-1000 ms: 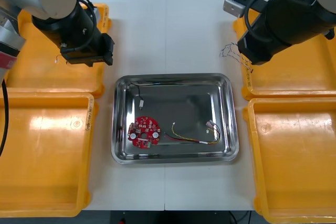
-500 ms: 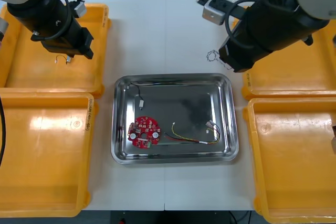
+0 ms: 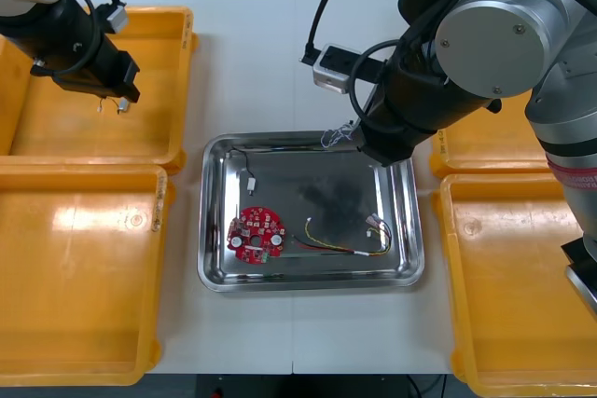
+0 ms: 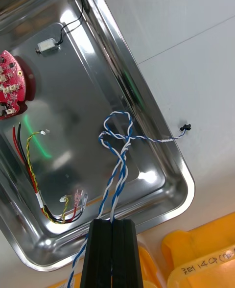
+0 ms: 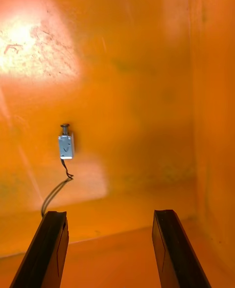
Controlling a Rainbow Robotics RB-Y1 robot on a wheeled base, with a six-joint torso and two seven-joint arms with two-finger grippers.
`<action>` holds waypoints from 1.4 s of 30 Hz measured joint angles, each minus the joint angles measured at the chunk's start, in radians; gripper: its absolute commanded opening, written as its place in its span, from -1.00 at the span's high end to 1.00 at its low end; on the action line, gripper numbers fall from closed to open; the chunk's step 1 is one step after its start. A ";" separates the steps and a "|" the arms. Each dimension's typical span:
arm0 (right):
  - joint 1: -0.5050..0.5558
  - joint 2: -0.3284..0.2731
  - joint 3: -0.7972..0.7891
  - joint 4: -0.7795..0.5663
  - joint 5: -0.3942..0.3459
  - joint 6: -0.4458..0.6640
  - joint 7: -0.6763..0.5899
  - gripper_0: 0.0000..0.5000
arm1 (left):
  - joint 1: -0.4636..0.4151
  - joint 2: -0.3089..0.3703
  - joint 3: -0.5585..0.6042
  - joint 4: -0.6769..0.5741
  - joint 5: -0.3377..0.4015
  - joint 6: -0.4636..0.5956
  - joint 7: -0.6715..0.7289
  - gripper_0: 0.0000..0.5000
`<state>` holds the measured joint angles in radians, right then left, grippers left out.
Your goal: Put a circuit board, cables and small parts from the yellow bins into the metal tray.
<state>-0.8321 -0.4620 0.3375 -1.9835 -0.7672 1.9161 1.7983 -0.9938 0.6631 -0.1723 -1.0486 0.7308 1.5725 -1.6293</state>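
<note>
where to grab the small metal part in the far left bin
Grip the small metal part by its boxy body, across the long sides, from above with the open left end effector; the pin and lead at its ends are too slight.

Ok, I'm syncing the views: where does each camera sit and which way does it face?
Front: above the arms, looking steeply down at the table; left arm over a yellow bin, right arm over the metal tray.
Right wrist: on that arm, looking past the right hand, shut on the twisted blue and white cable, into the tray.
Left wrist: on that arm, facing the bin floor and a small metal part; open left hand shows.
Shared: front and right wrist both show the tray and circuit board.
</note>
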 measured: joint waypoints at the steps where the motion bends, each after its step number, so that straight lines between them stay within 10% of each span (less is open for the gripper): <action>1: 0.003 0.000 0.000 0.000 0.004 0.000 0.000 1.00 | -0.003 0.000 0.000 0.012 -0.002 -0.010 -0.011 -1.00; 28: 0.107 0.000 0.047 0.016 0.162 -0.005 0.060 1.00 | -0.027 0.000 -0.027 0.231 -0.031 -0.253 -0.071 -1.00; 42: 0.107 -0.001 0.093 0.180 0.212 -0.196 0.120 1.00 | -0.027 0.000 -0.083 0.272 -0.014 -0.330 -0.071 -1.00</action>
<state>-0.7247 -0.4626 0.4303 -1.8038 -0.5556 1.7206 1.9186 -1.0212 0.6630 -0.2553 -0.7769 0.7171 1.2429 -1.7005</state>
